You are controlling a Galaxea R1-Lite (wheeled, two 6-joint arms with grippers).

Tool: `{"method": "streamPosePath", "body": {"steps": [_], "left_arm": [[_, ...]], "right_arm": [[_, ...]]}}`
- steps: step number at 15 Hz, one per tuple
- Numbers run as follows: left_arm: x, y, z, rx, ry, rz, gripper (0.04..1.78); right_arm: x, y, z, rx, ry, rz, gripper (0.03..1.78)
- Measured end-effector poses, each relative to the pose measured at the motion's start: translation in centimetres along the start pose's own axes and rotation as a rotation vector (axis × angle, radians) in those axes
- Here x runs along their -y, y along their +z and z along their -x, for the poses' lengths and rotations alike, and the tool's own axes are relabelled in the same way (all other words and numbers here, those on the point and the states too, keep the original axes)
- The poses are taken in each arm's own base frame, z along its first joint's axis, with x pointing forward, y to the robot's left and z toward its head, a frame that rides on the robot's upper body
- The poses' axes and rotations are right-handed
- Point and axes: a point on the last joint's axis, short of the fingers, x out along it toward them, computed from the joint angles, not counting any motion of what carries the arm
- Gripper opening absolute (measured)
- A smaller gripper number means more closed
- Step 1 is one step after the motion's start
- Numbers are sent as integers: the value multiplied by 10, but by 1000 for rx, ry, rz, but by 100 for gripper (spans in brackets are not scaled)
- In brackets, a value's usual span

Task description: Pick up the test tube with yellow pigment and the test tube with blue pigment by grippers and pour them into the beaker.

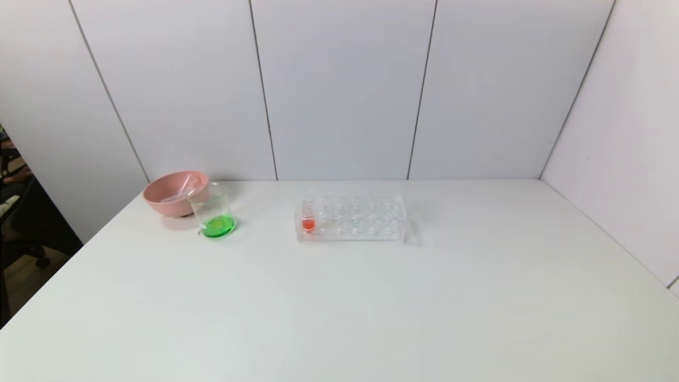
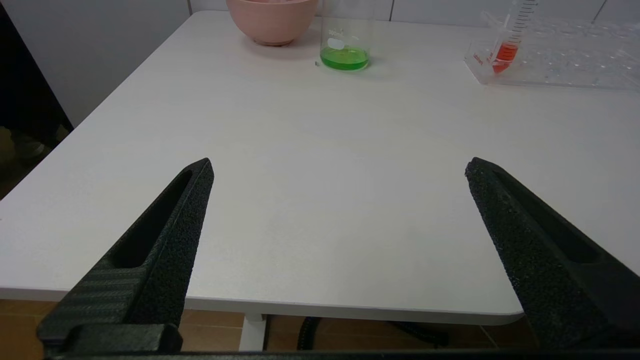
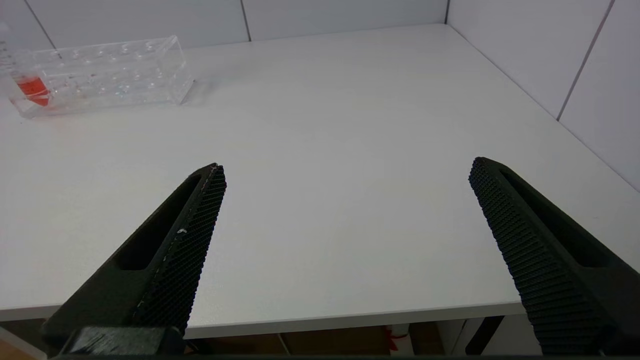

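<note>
We see neither arm in the head view. In the wrist views the pink bowl [image 2: 272, 20] and the beaker [image 2: 346, 35] lose their upper parts to the picture's edge, as does the red-liquid tube [image 2: 510, 37]. We make out what may be 2 clear tubes [image 1: 183, 190] lying in the bowl, but their contents are too faint to tell.
</note>
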Motion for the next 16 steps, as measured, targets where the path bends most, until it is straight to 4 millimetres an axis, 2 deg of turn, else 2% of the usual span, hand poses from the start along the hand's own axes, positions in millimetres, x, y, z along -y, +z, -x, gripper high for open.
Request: {"method": "streamPosePath", "body": {"steps": [16], "left_arm": [[0,0,0,-1,0,0,176]], "right_arm": [[0,0,0,1,0,-5,177]]}}
